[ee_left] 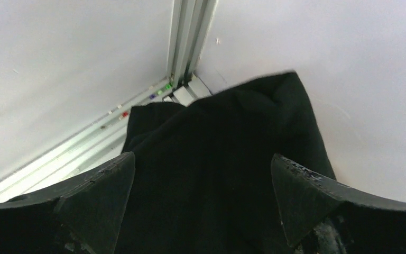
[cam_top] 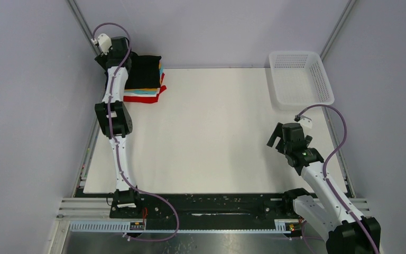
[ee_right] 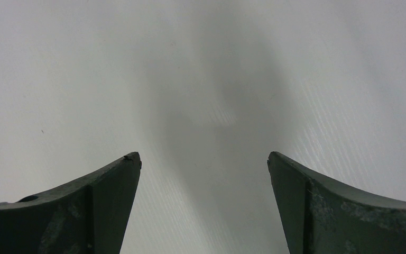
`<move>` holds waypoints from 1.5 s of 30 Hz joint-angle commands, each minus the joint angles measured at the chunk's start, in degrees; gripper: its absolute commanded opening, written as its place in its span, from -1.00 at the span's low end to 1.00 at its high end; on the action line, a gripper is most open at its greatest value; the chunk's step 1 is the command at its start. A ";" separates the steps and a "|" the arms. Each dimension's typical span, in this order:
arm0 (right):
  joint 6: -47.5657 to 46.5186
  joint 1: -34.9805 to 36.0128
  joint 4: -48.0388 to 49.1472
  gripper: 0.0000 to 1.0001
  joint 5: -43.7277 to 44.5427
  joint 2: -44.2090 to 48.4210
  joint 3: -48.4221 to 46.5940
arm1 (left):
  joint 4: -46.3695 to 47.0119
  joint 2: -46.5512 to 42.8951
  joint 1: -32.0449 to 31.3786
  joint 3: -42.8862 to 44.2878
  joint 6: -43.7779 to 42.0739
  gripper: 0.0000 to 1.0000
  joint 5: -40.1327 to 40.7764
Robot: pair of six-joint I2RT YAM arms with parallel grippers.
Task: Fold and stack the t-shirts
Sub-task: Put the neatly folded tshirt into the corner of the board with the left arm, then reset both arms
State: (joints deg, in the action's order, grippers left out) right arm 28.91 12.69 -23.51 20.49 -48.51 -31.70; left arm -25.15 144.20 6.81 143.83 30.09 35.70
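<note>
Hovering the left end effector (ee_left: pixel 202 163) over the stack (cam_top: pixel 147 80) in the far left corner of the surface (cam_top: pixel 217 132); jaws wide apart, gripping nothing.

Right end effector (ee_right: pixel 203 159) also released, over bare surface on the near right, well apart from the basket (cam_top: pixel 298 79). Main risk as I judge it: my left fingers hover over the black t-shirt (ee_left: pixel 227 132), so a careless move could snag a fold, drag the top layer and skew the pile. The pile also sits close to the corner rail (ee_left: pixel 186 42), so a nudge could push cloth off the edge. Black t-shirt lies on top, soft, slightly humped, its far edge uneven. Thin colored edges show beneath, with the red shirt (cam_top: pixel 142 98) lowest.
</note>
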 commanded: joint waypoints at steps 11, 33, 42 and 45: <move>0.09 -0.16 0.74 0.97 0.45 -0.99 -1.84 | 1.96 1.44 1.31 -4.57 6.70 0.98 -7.38; 0.63 -0.20 0.91 0.97 -3.01 2.08 -0.96 | 8.76 -32.58 -9.33 -23.08 -8.28 0.98 2.27; 2.20 -0.21 2.25 0.97 -2.61 9.25 2.52 | 6.36 -66.99 -12.14 -65.73 3.33 0.98 -23.17; 2.44 -0.18 2.54 0.97 -3.57 10.93 3.70 | 8.08 -78.47 -15.96 -83.65 9.49 0.98 -23.76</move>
State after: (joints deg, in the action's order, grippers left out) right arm 30.26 12.69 -22.59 17.28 -39.42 -29.45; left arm -17.17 74.11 -5.10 77.80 31.94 20.71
